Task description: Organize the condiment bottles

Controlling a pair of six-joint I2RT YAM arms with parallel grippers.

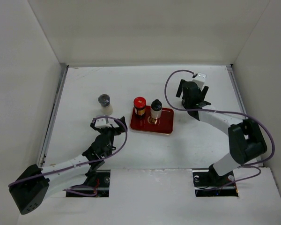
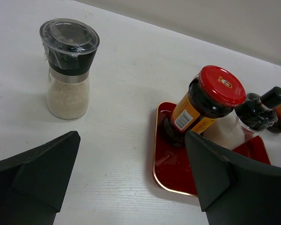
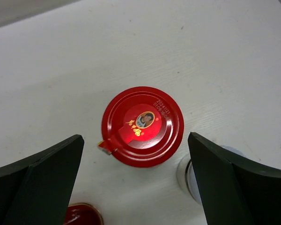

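R tool [image 3: 135, 140] wide | red-cap bottle [image 2: 208, 101]: dark body; grey-cap bottle [image 2: 68, 70]: whitish

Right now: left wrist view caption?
Open left hand facing grey-capped bottle on table, red-capped jar and black-capped bottle on red tray.

Open counter [image 1: 131, 79] btwn grinder [image 1: 104, 104] & tray [image 1: 165, 124], and along far edge. On tray, red-cap jar [image 1: 139, 107] & black-cap bottle [image 1: 156, 108] stand close, tight gap. Walls [image 1: 145, 33] shut in left, far, right edges.

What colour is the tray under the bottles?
The tray is red with a gold rim, clearest in the left wrist view.
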